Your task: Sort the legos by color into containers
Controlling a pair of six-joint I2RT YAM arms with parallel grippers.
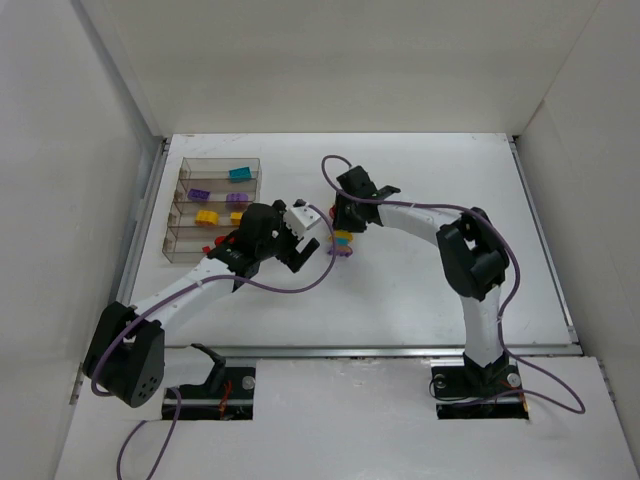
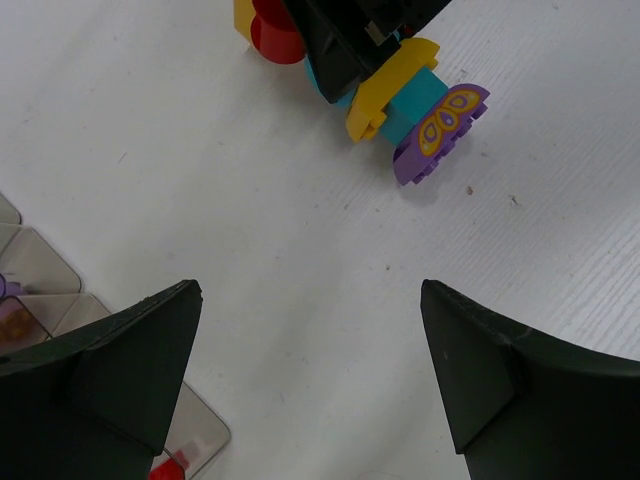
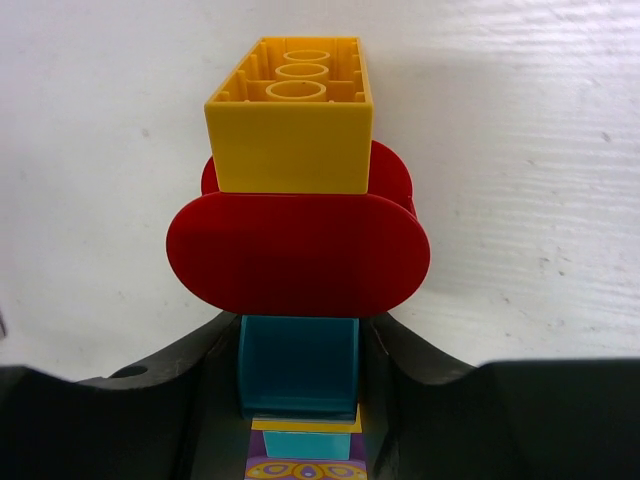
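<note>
A joined stack of legos (image 1: 343, 243), with yellow, red, teal and purple pieces, is near the middle of the white table (image 1: 430, 290). It is right of the clear organizer (image 1: 172, 232), whose rows hold teal, purple, yellow and red bricks. The right gripper (image 3: 298, 340) pinches the stack's teal brick (image 3: 298, 372), while the left gripper (image 2: 310, 290) hovers just left of the stack, fingers spread wide and holding nothing.

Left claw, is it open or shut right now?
Open. In the left wrist view, the left claw has its two fingers far apart, with only bare table between them and nothing held.
</note>
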